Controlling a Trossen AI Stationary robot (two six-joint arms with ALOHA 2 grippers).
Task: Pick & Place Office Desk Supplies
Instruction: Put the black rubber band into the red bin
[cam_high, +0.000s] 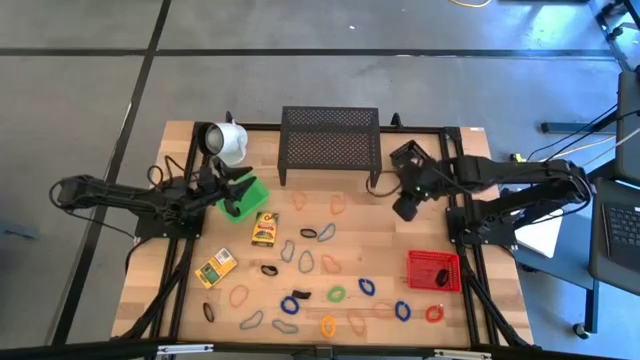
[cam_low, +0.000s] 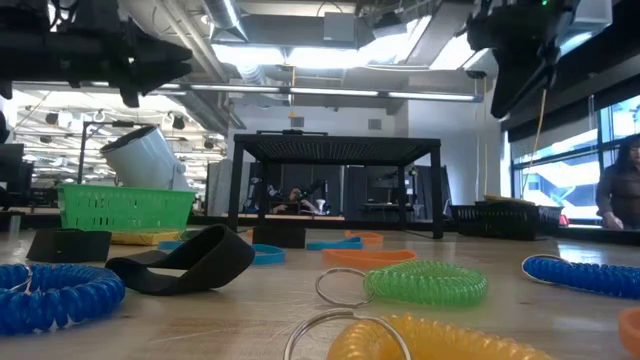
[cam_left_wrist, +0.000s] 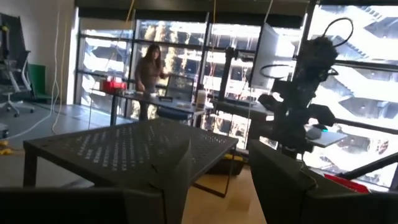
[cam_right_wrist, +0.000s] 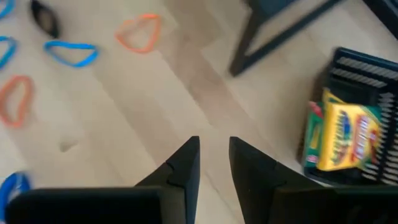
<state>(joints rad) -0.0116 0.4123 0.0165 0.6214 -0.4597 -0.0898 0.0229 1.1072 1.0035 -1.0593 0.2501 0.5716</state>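
Many small coloured loops, such as a blue one (cam_high: 290, 304) and a green one (cam_low: 425, 283), lie flat on the wooden table. Two yellow boxes (cam_high: 264, 228) (cam_high: 215, 267) lie flat at left centre. A third yellow box (cam_right_wrist: 342, 137) lies in a black mesh tray (cam_right_wrist: 364, 74). My left gripper (cam_left_wrist: 217, 180) is open and empty above the green basket (cam_high: 243, 195), pointing toward the black mesh shelf (cam_left_wrist: 130, 146). My right gripper (cam_right_wrist: 214, 158) hangs over bare wood at the right (cam_high: 405, 208), slanting down, with a narrow gap between its fingers and nothing in it.
A white desk lamp stands at the far left. The mesh shelf (cam_high: 330, 145) stands at the far middle. A red basket (cam_high: 433, 270) sits near right. Bare wood lies under my right gripper. A person stands in the room beyond the table.
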